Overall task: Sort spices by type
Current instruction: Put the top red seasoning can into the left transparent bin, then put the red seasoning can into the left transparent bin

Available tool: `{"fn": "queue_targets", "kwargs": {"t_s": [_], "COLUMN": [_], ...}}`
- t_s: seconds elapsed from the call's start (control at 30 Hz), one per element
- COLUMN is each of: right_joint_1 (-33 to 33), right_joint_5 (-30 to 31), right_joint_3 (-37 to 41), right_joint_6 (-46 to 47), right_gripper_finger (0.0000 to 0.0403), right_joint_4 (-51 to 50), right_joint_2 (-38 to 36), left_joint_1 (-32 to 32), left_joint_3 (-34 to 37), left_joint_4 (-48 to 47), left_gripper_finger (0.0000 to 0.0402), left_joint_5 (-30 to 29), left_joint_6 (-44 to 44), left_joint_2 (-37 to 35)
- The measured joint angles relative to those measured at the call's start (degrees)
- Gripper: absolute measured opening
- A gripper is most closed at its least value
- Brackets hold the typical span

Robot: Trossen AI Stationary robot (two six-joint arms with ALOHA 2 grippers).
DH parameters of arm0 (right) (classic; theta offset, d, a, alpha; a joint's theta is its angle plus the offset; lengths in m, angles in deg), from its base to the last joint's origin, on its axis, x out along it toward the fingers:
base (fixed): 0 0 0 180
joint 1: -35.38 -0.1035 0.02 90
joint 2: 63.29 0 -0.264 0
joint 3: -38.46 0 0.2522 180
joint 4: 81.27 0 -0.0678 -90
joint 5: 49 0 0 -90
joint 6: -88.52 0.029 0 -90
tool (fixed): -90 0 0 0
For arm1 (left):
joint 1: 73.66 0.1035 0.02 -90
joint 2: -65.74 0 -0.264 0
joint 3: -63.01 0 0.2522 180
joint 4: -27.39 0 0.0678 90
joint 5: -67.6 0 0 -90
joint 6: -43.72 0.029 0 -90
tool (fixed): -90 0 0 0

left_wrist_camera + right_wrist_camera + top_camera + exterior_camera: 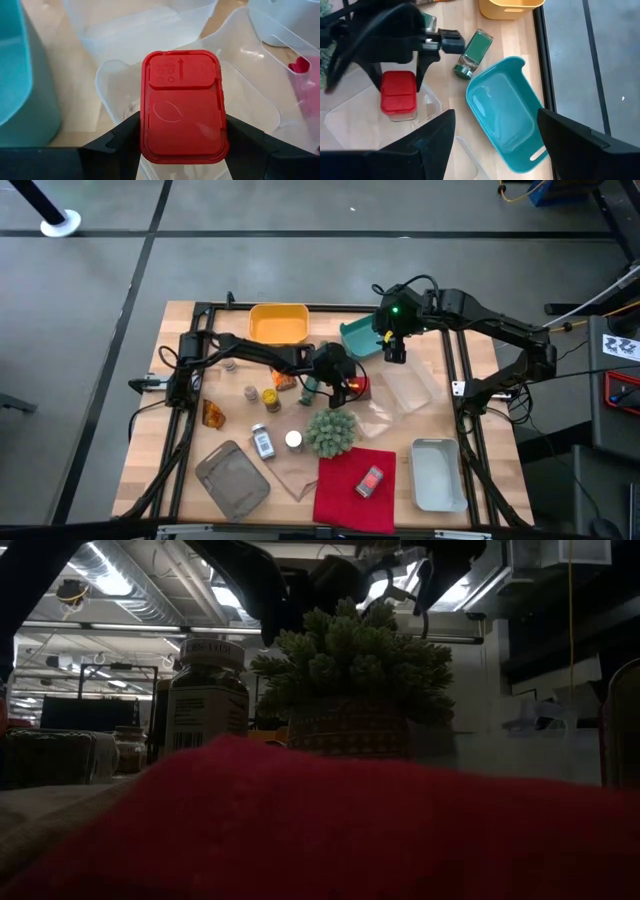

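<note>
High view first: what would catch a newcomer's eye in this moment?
The left gripper at mid-table holds a red-lidded tin between its fingers, over a clear tray. Beside it, the right gripper hovers open above a teal bin, with a green jar lying nearby. A spiky green plant stands by the red cloth at the front.

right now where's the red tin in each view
high view: red tin at the table's middle, under the left gripper.
low view: not in it.
left wrist view: red tin fills the centre, between the fingers.
right wrist view: red tin at left.
Shared landmark: teal bin.
</note>
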Motion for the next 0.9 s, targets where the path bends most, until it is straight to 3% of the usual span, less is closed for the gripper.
{"fn": "queue_targets", "kwargs": {"t_s": [0.43, 0.9], "right_joint_1": [0.0, 0.0], "right_joint_5": [0.0, 0.0], "right_joint_3": [0.0, 0.0], "right_joint_6": [0.0, 0.0], "right_gripper_finger": [0.028, 0.028], "right_joint_4": [-0.1, -1.2], "right_joint_2": [0.0, 0.0], "left_joint_1": [-0.6, -0.3], "left_joint_3": [0.1, -0.1], "left_joint_4": [1.0, 1.0], "left_gripper_finger": [0.0244, 0.0246], "left_joint_5": [0.2, 0.1], "left_joint_6": [1.5, 2.2], "left_joint_2": [0.1, -2.3]}}
